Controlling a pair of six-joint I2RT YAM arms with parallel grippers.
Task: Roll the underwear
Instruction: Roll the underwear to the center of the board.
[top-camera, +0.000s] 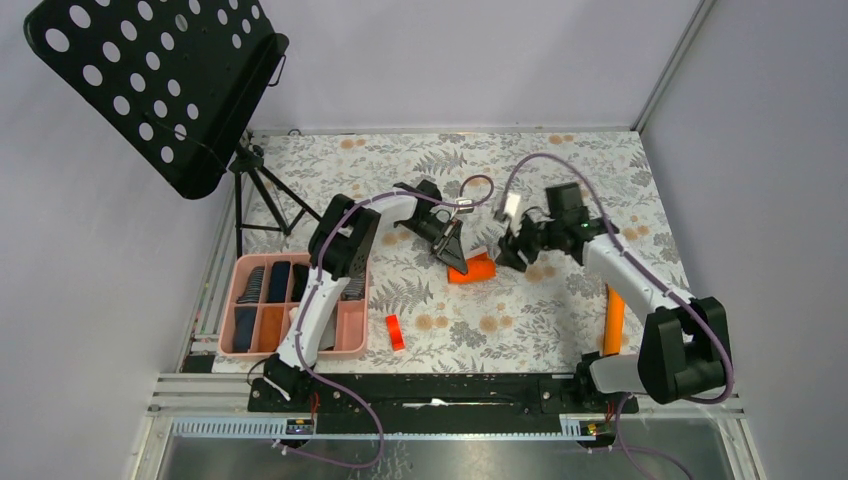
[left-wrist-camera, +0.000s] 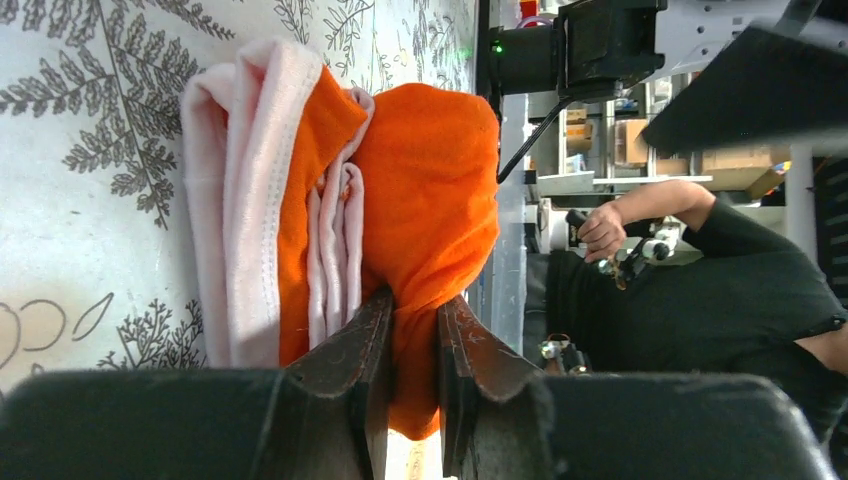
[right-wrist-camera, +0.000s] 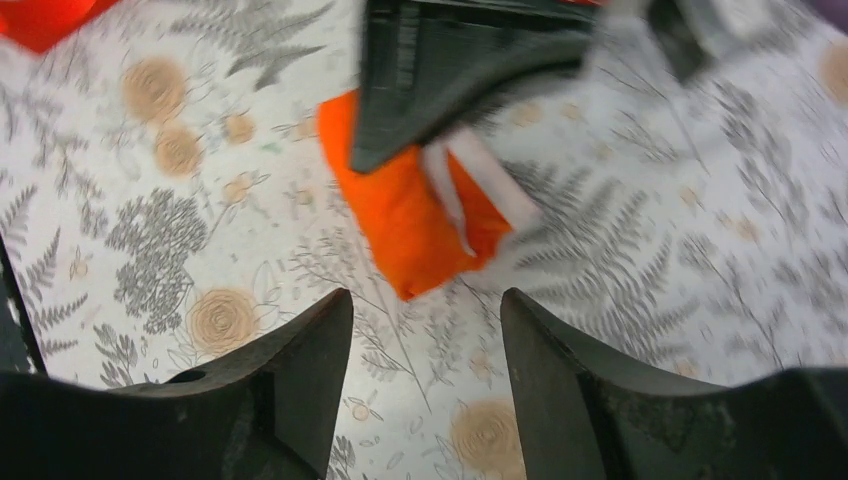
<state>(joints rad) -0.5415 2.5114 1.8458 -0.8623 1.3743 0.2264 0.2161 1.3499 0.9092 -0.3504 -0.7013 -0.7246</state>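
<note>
From above, the left claw (top-camera: 455, 255) covers part of the orange underwear (top-camera: 476, 269), so its grip is hard to see here. The underwear lies in the middle of the flowery counter (top-camera: 560, 160). Both arms reach in toward it. The right claw (top-camera: 513, 252) hangs just beside it.

In the left wrist view, the low end of the underwear is hidden behind the fingers (left-wrist-camera: 365, 340). The left claw is nearly closed and pinches an orange fold. A pale pink band (left-wrist-camera: 250, 200) is bunched in the cloth.

In the right wrist view, the top is blurry. The right claw is partly open, holds nothing, and is up over the counter near the underwear.
</note>
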